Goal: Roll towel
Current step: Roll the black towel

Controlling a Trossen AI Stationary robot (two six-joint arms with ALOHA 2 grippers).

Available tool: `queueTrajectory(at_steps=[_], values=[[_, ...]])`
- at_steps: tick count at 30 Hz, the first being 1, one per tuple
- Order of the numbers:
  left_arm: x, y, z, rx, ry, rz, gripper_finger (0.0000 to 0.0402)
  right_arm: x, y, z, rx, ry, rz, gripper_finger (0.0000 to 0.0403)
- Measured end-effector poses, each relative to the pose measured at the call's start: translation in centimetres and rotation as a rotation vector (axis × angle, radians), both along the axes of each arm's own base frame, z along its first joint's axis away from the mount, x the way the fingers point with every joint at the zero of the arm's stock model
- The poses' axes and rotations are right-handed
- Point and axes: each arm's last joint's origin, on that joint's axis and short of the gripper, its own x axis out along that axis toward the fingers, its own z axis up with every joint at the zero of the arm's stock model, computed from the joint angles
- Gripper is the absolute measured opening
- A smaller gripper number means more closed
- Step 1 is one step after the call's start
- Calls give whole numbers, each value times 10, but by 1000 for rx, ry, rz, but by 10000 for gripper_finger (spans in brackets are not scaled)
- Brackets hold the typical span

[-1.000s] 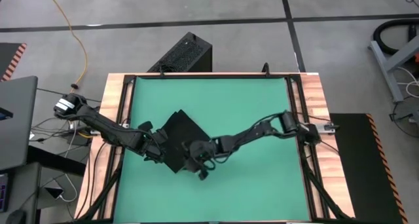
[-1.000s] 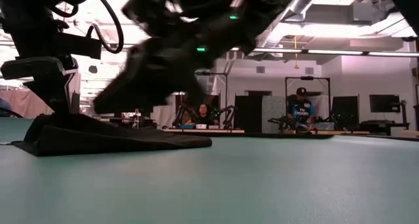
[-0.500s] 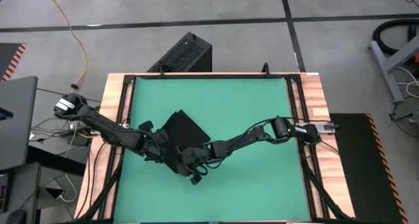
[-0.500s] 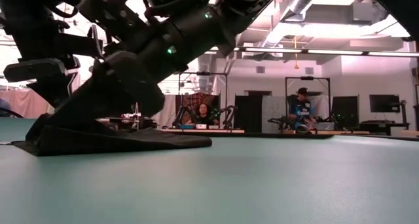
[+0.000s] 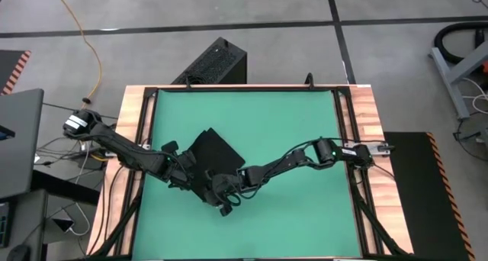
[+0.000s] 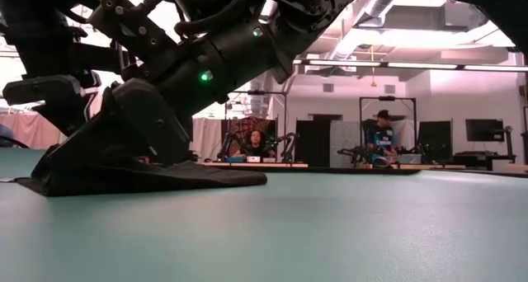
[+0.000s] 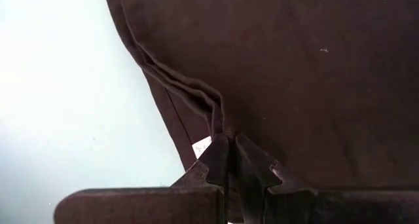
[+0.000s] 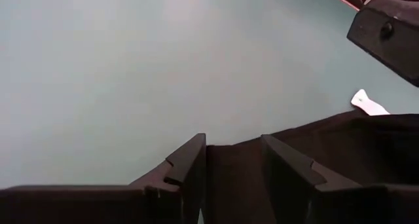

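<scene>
Two end effectors: both at the towel's (image 5: 214, 153) 8 o'clock edge, worktop (image 5: 290, 124) centre-left.
Left (image 7: 227, 145): pinching a fold by the tag (image 7: 201, 147).
Right (image 8: 232, 160): spread, straddling the edge.
Handling: soft, light, limp; take corners.

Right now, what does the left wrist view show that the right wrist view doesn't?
Left wrist only: the left end effector shut on a pinched fold of the towel, creases running up from the pinch.
Right wrist only: the right end effector open, its fingers astride the towel's edge, plus part of the other arm beyond.
Both: the black towel, its white tag and the green mat.
</scene>
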Motion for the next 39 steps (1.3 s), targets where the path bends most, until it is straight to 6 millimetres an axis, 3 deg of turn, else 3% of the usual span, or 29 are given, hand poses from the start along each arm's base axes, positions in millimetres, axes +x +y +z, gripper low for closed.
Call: queueTrajectory(at_steps=[12,17,24,32,36,39], values=[[0,0,0,-11,6,-2,0,-6,4,-7,-27,80,-2,164],[1,-1,1,-12,-10,-6,0,-11,10,16,-134,31,2,173],[1,0,3,8,-27,2,0,-16,13,46,-150,-34,100,175],[1,0,2,23,-5,-30,0,-29,-2,46,-274,153,-31,176],[1,1,2,42,-7,-36,0,-35,-12,40,-230,264,-65,176],[1,1,3,68,-17,-34,0,-30,-4,41,-137,216,1,176]])
